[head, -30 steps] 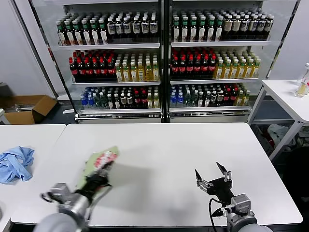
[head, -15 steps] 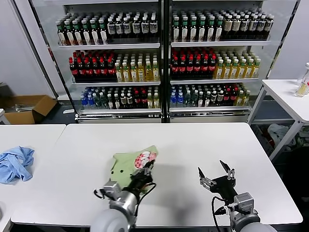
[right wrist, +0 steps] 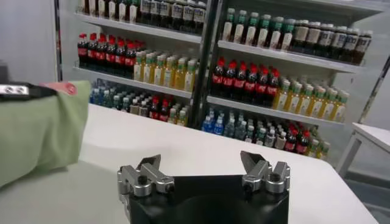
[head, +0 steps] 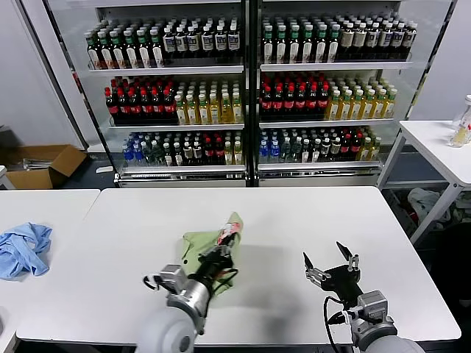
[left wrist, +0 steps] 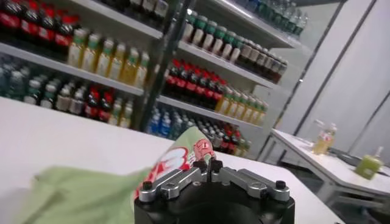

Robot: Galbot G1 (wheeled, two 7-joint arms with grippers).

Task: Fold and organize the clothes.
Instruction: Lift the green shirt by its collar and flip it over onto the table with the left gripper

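Drinks cooler (head: 250,88) fills the 12 o'clock half of the head view, shelves packed with bottles. White table (head: 294,235) spans centre; second white table (head: 29,294) at 9 o'clock carries a crumpled light blue cloth (head: 23,248). Third table (head: 441,147) at 3 o'clock with bottles on it; cardboard box (head: 40,163) on the floor at 10 o'clock. Light green polo shirt (head: 210,246) hangs bunched near table centre, toward 7 o'clock, lifted clear of the table, its red-and-white print (head: 229,234) at the raised tip; lower folds hang above the tabletop. Left gripper (head: 218,254) is at 6–7 o'clock, fingers pinched together on the shirt fabric; the left wrist view shows its fingertips (left wrist: 207,165) meeting with green cloth and print (left wrist: 177,159) clamped just behind them. Right gripper (head: 330,266) is at 5 o'clock, over the table's near edge, well apart from the shirt, fingers spread wide, holding nothing; the right wrist view confirms the wide gap (right wrist: 201,176) and shows the shirt (right wrist: 36,131) hanging off to one side.
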